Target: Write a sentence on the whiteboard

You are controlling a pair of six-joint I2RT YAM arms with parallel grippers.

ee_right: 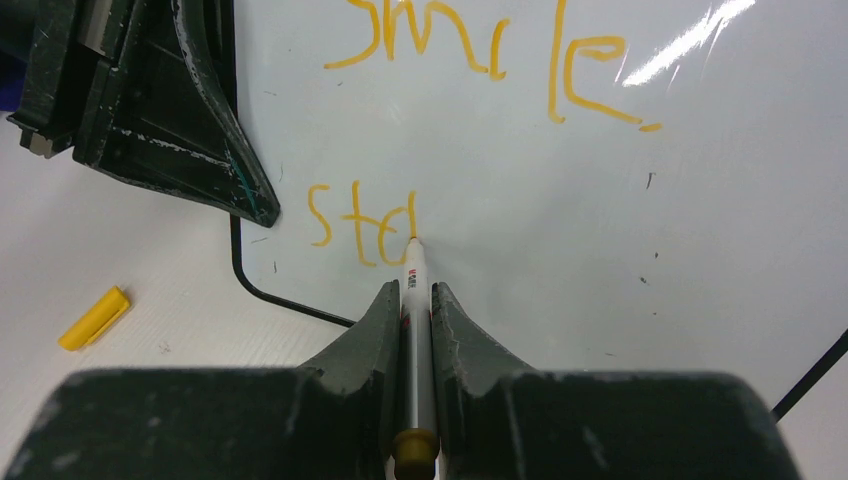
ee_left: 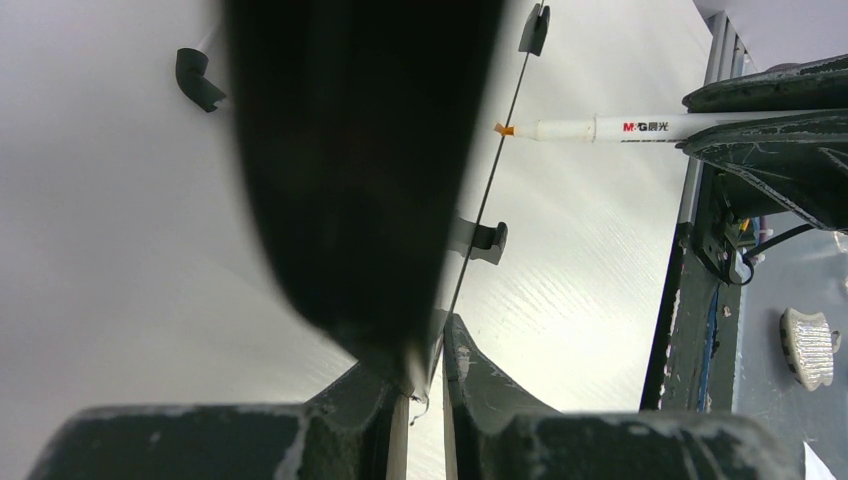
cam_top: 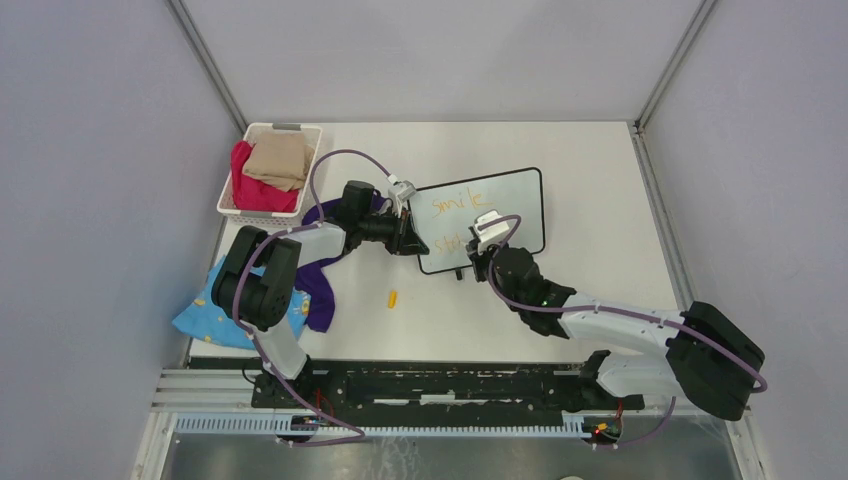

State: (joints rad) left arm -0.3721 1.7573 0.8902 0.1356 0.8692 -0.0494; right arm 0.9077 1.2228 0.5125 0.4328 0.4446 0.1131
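Marker (ee_right: 413, 262) tip down on the whiteboard (ee_right: 600, 250), orange nib right at the foot of the last stroke; the right gripper (ee_right: 408, 292) has its fingers pressed together on the white barrel, pen running straight out between them. The sentence (ee_right: 553, 80) reads "smile" on top, and below it just "sta" so far, thin orange lines. Over on the board's left edge, the left gripper (cam_top: 405, 232) is pinching the black frame, jaws closed tight on it; its wrist view shows that edge clamped between the pads. The whiteboard sits mid-table (cam_top: 600, 200), slightly askew, between the two grippers. A yellow cap (ee_right: 93, 318) lies loose just off the board's near-left corner; a white basket (cam_top: 285, 128) of cloths stands at the far left.
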